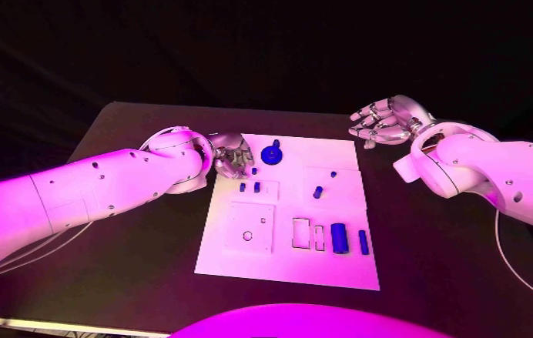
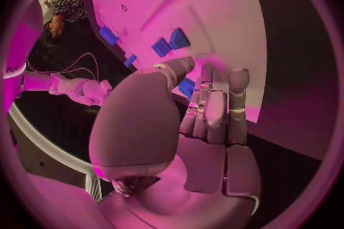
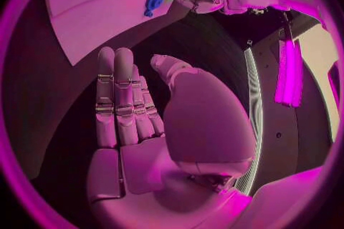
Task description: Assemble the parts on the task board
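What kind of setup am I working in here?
Likely a lab test bench: a black table against a dark backdrop, with a white task board carrying small blue parts.

My left hand (image 1: 231, 158) looks like polished metal, its fingers (image 2: 215, 109) smooth and shiny with segmented plates, and my right hand (image 1: 381, 122) has the same bright, glossy metallic finish. Both of my arms wear smooth, hard white shells that look like plastic, with a soft sheen; the left arm (image 1: 105, 184) shows small dark holes in its casing. The task board (image 1: 333, 269) is a flat white plate, smooth and fairly matt, like plastic. The parts (image 1: 339, 239) on it are solid blue and look like smooth plastic. The table (image 1: 133, 261) under it is black and matt, catching almost no reflection.
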Controlling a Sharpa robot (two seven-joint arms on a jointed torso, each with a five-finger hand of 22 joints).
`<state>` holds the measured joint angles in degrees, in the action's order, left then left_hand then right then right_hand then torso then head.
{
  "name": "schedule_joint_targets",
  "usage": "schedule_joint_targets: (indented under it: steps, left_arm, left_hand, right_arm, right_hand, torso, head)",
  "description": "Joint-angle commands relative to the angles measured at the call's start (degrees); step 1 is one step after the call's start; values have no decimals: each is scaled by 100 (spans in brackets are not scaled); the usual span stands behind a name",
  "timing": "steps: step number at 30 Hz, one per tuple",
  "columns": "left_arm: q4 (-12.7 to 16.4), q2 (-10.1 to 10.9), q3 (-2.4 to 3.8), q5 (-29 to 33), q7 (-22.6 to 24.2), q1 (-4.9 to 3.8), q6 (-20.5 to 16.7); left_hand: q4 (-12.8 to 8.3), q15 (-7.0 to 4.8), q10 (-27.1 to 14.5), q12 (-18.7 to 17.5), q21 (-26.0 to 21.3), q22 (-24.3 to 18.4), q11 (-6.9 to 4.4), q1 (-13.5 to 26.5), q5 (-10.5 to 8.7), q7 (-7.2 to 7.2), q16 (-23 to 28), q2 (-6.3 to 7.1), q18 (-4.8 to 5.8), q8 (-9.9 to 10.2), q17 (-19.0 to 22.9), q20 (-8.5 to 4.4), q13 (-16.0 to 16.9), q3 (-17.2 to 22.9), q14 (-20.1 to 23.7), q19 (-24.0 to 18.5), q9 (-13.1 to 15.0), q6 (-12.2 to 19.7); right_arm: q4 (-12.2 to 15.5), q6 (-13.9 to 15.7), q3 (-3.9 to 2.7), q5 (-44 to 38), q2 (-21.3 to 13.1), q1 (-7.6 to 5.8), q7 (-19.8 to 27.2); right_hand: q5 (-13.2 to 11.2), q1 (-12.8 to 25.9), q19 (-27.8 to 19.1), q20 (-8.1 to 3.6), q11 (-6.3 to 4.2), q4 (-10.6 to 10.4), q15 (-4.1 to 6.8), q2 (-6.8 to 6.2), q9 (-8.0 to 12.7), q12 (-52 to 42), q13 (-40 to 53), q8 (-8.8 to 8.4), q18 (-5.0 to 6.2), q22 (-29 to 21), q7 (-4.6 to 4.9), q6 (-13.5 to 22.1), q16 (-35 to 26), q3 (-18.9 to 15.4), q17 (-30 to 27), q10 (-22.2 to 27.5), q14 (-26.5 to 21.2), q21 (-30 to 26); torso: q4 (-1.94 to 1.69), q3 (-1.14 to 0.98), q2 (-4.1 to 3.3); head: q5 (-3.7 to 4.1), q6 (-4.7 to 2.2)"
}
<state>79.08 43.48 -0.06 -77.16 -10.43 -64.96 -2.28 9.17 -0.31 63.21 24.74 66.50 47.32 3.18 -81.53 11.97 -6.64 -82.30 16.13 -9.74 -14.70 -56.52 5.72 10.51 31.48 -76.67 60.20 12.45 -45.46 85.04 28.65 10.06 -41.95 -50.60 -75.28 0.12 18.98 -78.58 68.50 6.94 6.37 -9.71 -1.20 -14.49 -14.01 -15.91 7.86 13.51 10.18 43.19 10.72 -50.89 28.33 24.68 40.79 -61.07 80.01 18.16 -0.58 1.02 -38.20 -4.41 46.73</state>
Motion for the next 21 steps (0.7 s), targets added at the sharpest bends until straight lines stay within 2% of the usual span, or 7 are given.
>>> schedule_joint_targets:
  steps: [1,5,7,11,13,16,21]
  left_arm:
    - [50,69,27,179,56,-3,-8]
    - [52,175,83,256,42,-5,-127]
    - [30,234,116,422,54,-7,-354]
    - [-57,417,162,1664,541,-23,-1045]
    - [-80,528,173,2567,973,-30,-1335]
    - [-59,677,181,3797,1571,-36,-1524]
    - [84,891,185,5752,2485,-39,-1360]
  left_hand:
    - [11,-7,36,-35,-17,-1,-6,-5,15,15,-6,-5,63,38,-15,-15,12,-62,-22,48,-14,55]
    - [0,-15,45,-57,-30,-16,-12,-92,27,-10,-4,-58,60,35,-15,-21,27,-74,-19,48,-14,23]
    - [-47,-12,63,-80,-25,-11,1,-243,33,-87,-5,-123,62,-18,-34,-27,54,-8,-26,68,2,-113]
    - [-310,56,217,227,217,268,119,-564,47,-239,-40,-255,107,-575,-175,27,314,389,-145,275,219,-1001]
    - [-411,82,-32,489,-103,-330,149,-513,42,-263,274,-263,-33,-750,620,22,532,619,268,-299,313,-944]
    - [-445,118,-233,598,-212,-533,182,-417,29,-308,371,-299,-79,-828,839,60,619,676,389,-532,361,-789]
    - [-373,212,-559,624,-414,-652,273,-159,28,-395,921,-397,-83,-927,2021,156,629,655,1084,-760,424,-474]
  right_arm:
    - [6,-311,0,-477,-7,6,-42]
    - [-2,-472,0,-742,-5,13,-90]
    - [-2,-548,0,-972,2,18,-117]
    - [26,-616,0,-1806,46,42,-197]
    - [49,-671,1,-2245,74,55,-254]
    - [73,-787,4,-2866,122,84,-354]
    - [62,-1083,15,-3770,237,146,-629]
  right_hand:
    - [-43,-22,68,-23,-3,74,15,-19,11,56,-56,14,16,73,-2,-57,108,-6,84,36,88,101]
    - [-73,-34,236,-71,-27,197,49,-24,21,96,-150,17,14,288,-30,-109,519,37,330,17,349,374]
    - [-88,-68,432,-109,-47,300,82,-3,19,104,-214,47,-24,660,-56,-205,1811,143,1284,-64,623,864]
    - [-373,-136,548,-123,-61,513,89,9,41,146,-337,30,-152,1547,-71,-266,2854,467,2031,-216,594,1992]
    - [-443,-166,631,-128,-94,575,102,25,34,134,-350,54,-202,1836,-104,-321,3173,552,2265,-286,629,2399]
    - [-495,-126,832,-145,-144,669,128,35,14,137,-374,102,-318,2475,-153,-419,3855,691,2755,-425,698,3308]
    - [-438,115,854,-136,-162,632,122,-90,10,197,-385,90,-361,2765,-192,-397,4097,657,2879,-489,677,3661]
  torso:
    - [-7,-3,6]
    - [-4,-2,7]
    - [1,0,8]
    - [22,-10,9]
    - [12,-16,7]
    - [0,-13,6]
    - [-3,4,-2]
  head:
    - [10,6]
    - [15,-3]
    - [20,-1]
    - [28,-16]
    - [51,-25]
    - [92,-34]
    - [319,-74]
